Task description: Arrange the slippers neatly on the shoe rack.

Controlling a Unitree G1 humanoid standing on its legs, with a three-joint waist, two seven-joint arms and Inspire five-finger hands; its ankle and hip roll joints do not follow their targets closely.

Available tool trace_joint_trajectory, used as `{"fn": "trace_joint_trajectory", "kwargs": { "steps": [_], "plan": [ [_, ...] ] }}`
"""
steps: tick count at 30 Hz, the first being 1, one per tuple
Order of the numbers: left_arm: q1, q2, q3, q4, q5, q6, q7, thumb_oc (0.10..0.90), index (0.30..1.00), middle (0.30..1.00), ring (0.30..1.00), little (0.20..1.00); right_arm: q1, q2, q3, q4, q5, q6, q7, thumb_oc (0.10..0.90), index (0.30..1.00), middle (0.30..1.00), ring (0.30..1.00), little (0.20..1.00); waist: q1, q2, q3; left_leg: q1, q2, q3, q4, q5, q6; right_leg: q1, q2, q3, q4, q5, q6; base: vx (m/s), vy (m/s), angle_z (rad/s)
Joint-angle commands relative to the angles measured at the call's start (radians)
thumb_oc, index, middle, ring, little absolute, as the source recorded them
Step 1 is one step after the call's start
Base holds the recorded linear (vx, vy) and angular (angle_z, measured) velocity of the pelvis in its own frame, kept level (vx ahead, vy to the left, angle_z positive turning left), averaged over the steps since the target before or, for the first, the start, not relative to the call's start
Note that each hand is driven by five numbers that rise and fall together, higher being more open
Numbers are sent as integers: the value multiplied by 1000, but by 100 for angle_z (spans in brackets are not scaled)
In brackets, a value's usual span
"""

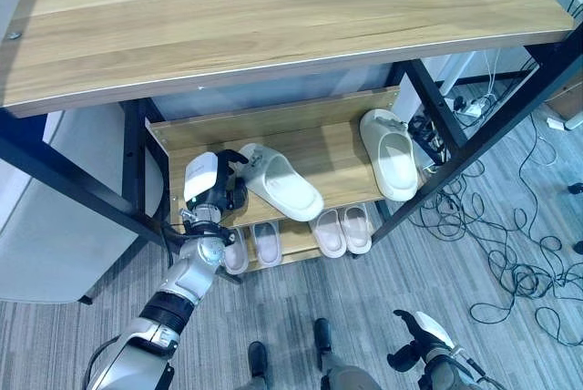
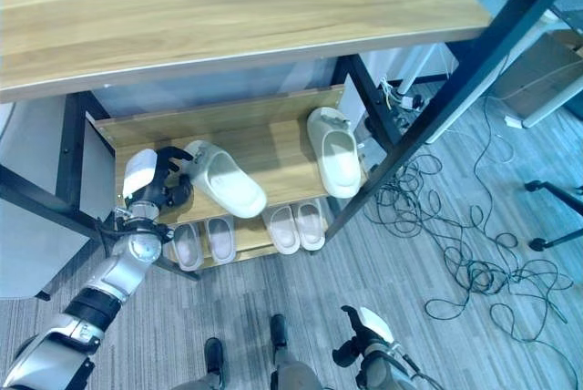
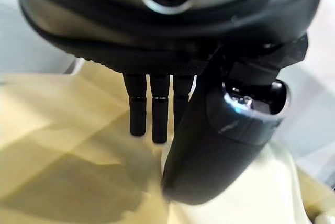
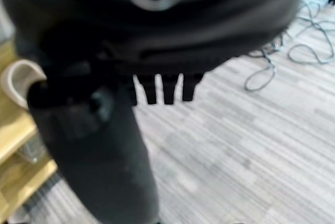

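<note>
Left eye view gives me the shoe rack (image 1: 273,126) from above, with its wide wooden top board, a middle shelf and a lower shelf beneath that. I count two large cream slippers on the middle shelf. One cream slipper (image 1: 278,180) lies at an angle near the shelf's left end, its heel pointing toward the front edge. The other cream slipper (image 1: 390,153) lies well apart from it at the right end, roughly square to the shelf. On the lower shelf I count four small pale slippers: a left pair (image 1: 252,246) and a right pair (image 1: 342,230), each pair lying side by side.

My left hand (image 1: 211,185) is up at the middle shelf, at the toe end of the angled slipper. In the left wrist view the fingers (image 3: 152,111) hang straight down and the thumb stands beside them, with the cream slipper (image 3: 251,192) showing just past the thumb, so the hand is relaxed and grips nothing. Whether it touches the toe I cannot tell.

My right hand (image 1: 421,340) hangs low over the grey floor (image 1: 383,308), well away from the rack. In the right wrist view its fingers (image 4: 165,90) also point straight, holding nothing.
</note>
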Motion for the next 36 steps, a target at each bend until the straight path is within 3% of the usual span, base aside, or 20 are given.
{"fn": "trace_joint_trajectory", "kwargs": {
  "steps": [1,21,22,23,36],
  "plan": [
    [-135,-11,-34,53,1,-48,28,400,300,300,300,300,4,-55,-2,-18,26,-17,-44,800,900,900,900,900,-19,-8,-35,-20,35,-19,2,-61,-47,19,-34,-26,9,-140,85,0,0,0],
    [-133,-65,-87,18,-38,-87,2,400,300,300,300,300,3,-43,7,0,16,-10,-59,800,900,900,900,900,-38,24,-24,-5,25,2,2,-68,-45,25,-40,-6,9,-138,87,0,0,0],
    [-131,-64,-85,13,-40,-88,5,778,867,867,867,867,7,-41,7,1,15,-9,-60,800,900,900,900,900,-40,28,-24,-4,25,4,2,-67,-45,24,-41,-3,9,-138,87,-7,-6,-6],
    [-130,-66,-83,10,-43,-89,6,800,900,900,900,900,7,-40,7,3,16,-9,-60,800,900,900,900,900,-40,29,-23,-4,24,4,2,-68,-44,23,-41,-3,9,-138,87,-9,-7,-11],
    [65,-107,1,-190,-197,-151,8,800,900,900,900,900,-2,-18,1,17,17,-4,-59,800,900,900,900,900,-16,43,-17,17,21,-3,2,-64,-45,51,-40,-12,9,-147,79,-2,-5,-2]
  ]
}}
